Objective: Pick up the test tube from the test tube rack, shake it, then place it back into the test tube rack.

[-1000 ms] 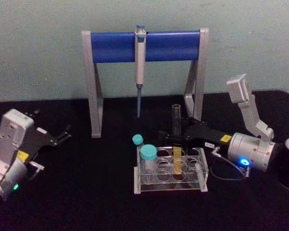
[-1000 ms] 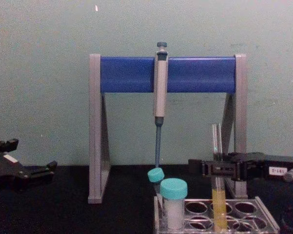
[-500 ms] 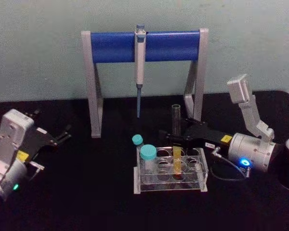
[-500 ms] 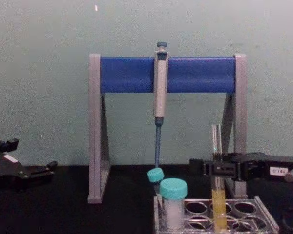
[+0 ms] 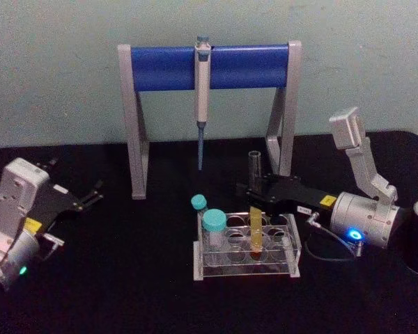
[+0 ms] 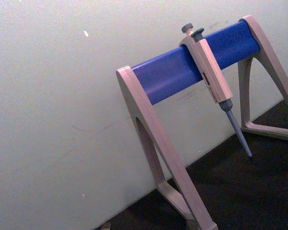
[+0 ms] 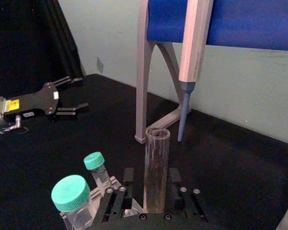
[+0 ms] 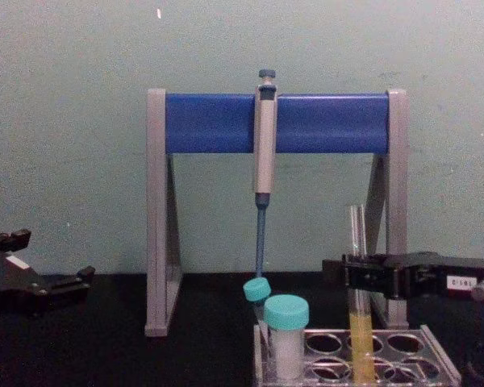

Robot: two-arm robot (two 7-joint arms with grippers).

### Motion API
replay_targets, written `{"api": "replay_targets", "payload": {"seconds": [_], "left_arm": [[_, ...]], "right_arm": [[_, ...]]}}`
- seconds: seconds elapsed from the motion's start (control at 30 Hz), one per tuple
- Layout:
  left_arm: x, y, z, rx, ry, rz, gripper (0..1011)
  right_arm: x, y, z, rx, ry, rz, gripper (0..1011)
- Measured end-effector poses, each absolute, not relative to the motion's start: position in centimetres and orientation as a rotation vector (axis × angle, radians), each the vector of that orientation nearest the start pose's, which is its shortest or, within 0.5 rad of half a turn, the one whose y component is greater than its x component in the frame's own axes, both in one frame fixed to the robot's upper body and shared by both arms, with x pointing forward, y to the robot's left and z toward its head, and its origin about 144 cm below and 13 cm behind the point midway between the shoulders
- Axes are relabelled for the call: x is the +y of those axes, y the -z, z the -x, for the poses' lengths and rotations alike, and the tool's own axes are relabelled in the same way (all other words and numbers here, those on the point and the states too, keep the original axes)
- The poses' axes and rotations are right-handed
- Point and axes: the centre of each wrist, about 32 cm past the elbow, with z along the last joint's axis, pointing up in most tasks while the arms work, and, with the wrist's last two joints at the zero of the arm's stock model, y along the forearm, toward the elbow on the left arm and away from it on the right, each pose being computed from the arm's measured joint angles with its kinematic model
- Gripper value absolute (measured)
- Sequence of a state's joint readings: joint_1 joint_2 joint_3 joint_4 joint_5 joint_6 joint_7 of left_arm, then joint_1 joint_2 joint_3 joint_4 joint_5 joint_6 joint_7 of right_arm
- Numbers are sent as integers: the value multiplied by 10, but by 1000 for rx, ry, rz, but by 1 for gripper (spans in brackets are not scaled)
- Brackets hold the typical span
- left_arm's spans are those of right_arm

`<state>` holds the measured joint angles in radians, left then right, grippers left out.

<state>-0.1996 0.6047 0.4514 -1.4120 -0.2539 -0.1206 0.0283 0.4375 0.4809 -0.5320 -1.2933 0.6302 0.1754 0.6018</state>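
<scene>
Test tube rack (image 5: 223,270) is noted on the black worktop (image 5: 125,278), directly beneath the right pincer (image 5: 253,196). Test tube (image 5: 256,233) is seated in one of the rack's middle holes; which row cannot be told. Yellow-orange liquid is held in its lower part, below the pincer, with clear glass above. The tube is seen close to upright in the chest view, and a slight lean is noted in the head view.

The right pincer is extended from the robot's right, level, just above the rack top. Its jaws are closing around the tube at about mid-height, above the liquid line. In the right wrist view the glass is seen not yet gripped between the two black jaws, with the open mouth well above them. The tube's bottom is not lifted clear of the rack.

Left of the right pincer and lower, two teal-capped white tubes are lodged at the rack's end: a larger one (image 5: 214,221) nearer, a smaller one (image 5: 198,202) tilted behind it. Both are apart from the pincer.

The left pincer (image 5: 94,195) is parked well to the left of the right one, low over the worktop, jaws spread, nothing held.

Behind the right pincer, a grey-and-blue pipette stand (image 5: 167,67) is placed against the pale wall (image 5: 56,69). One pipette (image 5: 203,83) is hung from its bar, tip down, beyond the pincer and to its left.
</scene>
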Motion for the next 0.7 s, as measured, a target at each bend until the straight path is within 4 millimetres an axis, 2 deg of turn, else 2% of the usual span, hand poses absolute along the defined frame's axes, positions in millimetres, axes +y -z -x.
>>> {"api": "replay_targets", "payload": {"seconds": [0.27, 0.7], "left_arm": [[310, -1140, -489, -285, -1248, -304, 1010], [310, -1140, -489, -285, -1248, -304, 1010]], "right_arm": [[-265, -1177, -552, 213, 653, 140, 232], [-265, -1177, -552, 213, 653, 140, 224]]}}
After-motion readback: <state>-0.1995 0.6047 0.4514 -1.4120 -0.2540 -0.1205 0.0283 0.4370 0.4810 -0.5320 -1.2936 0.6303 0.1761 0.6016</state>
